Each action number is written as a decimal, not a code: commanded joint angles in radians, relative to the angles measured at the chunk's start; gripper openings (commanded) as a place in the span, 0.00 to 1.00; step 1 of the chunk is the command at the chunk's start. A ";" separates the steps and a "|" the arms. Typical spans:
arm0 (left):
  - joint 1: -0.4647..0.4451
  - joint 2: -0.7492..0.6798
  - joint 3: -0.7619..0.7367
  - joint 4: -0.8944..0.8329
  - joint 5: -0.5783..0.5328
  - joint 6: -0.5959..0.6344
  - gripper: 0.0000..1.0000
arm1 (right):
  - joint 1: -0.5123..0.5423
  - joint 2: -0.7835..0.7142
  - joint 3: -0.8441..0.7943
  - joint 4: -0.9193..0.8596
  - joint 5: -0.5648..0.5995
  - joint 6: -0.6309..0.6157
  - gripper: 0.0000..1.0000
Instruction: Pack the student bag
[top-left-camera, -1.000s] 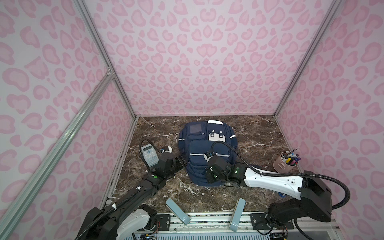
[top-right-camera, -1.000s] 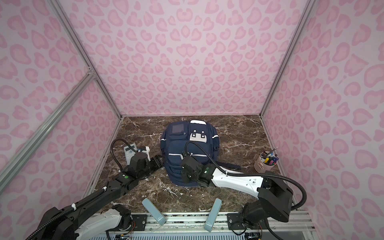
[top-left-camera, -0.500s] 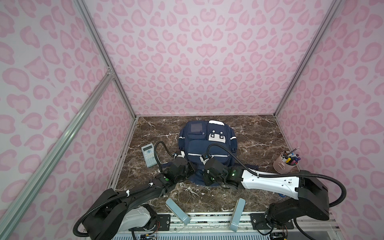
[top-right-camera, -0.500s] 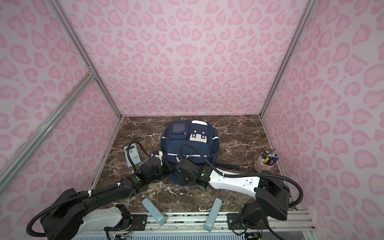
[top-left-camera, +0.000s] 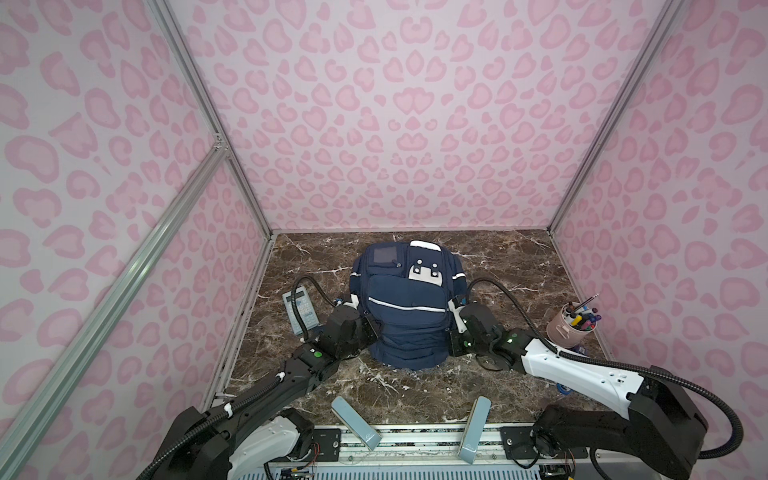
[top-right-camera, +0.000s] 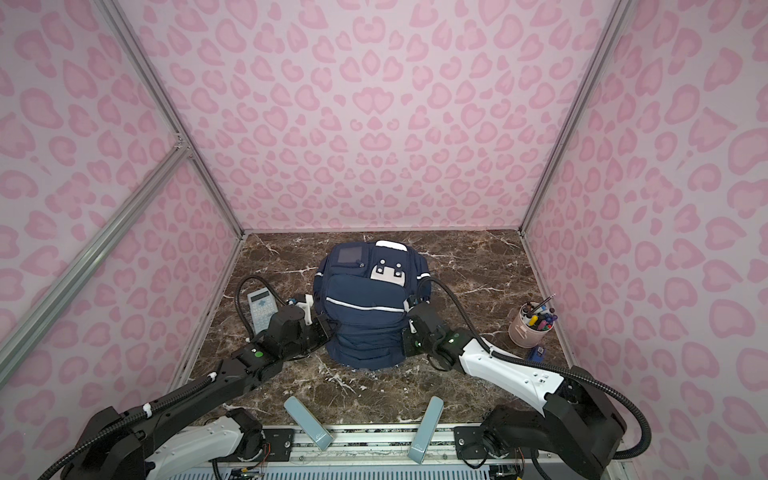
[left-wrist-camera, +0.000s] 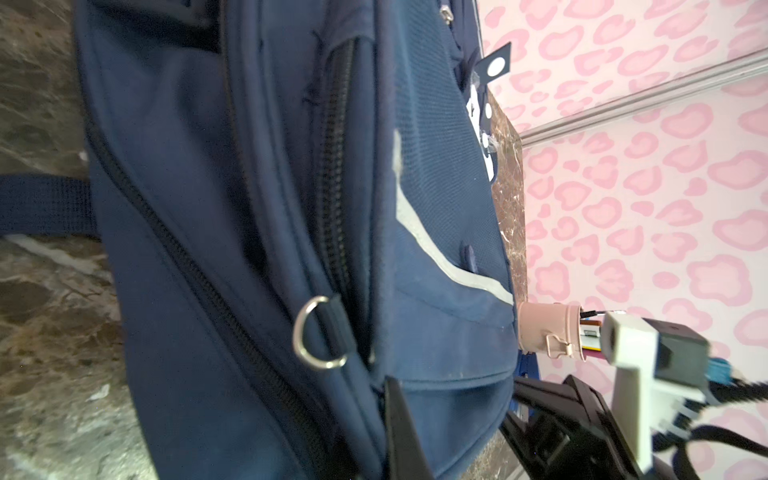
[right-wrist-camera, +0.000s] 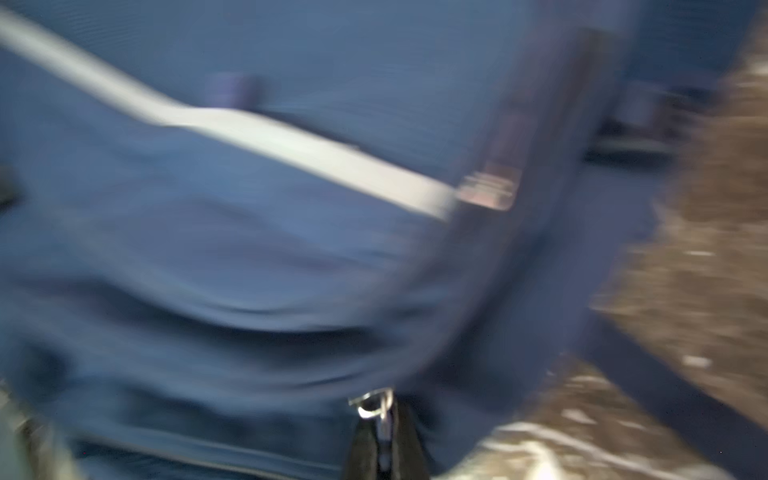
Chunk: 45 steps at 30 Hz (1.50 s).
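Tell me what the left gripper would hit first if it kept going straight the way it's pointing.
The navy backpack: the left gripper points into its side, fingers apparently shut on the fabric by the front pocket, so nothing lies between them.

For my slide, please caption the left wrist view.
Left tool shut on the navy student bag, near its metal D-ring.

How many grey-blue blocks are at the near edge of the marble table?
2. The first block lies in front of the student bag, toward the left arm's side; the second block lies toward the right arm's side. None seems hidden.
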 joint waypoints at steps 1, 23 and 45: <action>0.069 0.024 0.029 0.000 0.011 0.060 0.03 | -0.053 -0.001 0.010 -0.144 0.144 -0.028 0.00; 0.060 -0.220 -0.049 -0.022 0.059 -0.106 0.72 | 0.416 0.286 0.337 -0.006 0.117 0.087 0.00; -0.010 -0.046 -0.040 0.104 0.113 -0.084 0.03 | 0.176 0.135 0.023 -0.027 0.199 0.062 0.00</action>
